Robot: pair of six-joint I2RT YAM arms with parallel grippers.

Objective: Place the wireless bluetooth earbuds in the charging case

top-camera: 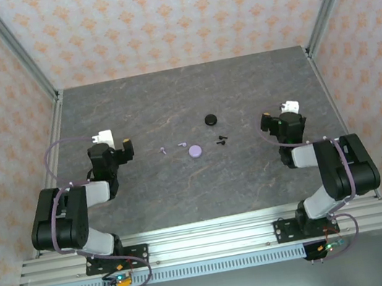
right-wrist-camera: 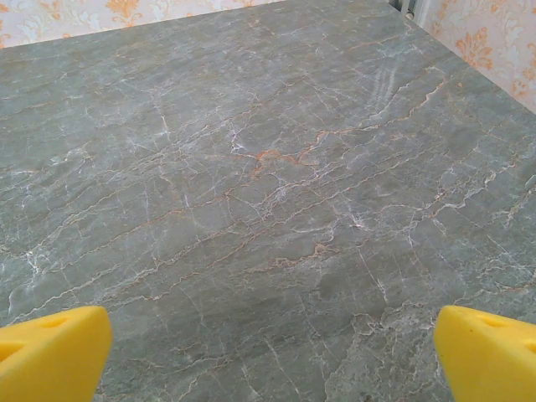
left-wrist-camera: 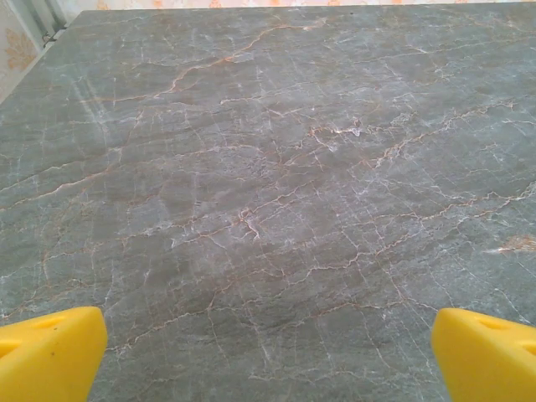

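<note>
In the top view, two pale lilac earbuds point(top-camera: 164, 149) point(top-camera: 182, 144) lie on the marble table just left of the round lilac charging case point(top-camera: 195, 151). Two black earbuds point(top-camera: 221, 140) lie close together right of that case, and the round black case point(top-camera: 210, 119) sits behind them. My left gripper point(top-camera: 106, 148) rests far to the left of these, my right gripper point(top-camera: 286, 120) to their right. In the left wrist view the left gripper point(left-wrist-camera: 268, 360) is open, its yellow fingertips point(left-wrist-camera: 50, 352) wide apart over bare table. The right gripper point(right-wrist-camera: 272, 360) is also open over bare table.
The grey veined table point(top-camera: 184, 188) is bounded by metal frame posts and patterned walls at the left, right and back. Both arm bases stand on the aluminium rail point(top-camera: 207, 239) at the near edge.
</note>
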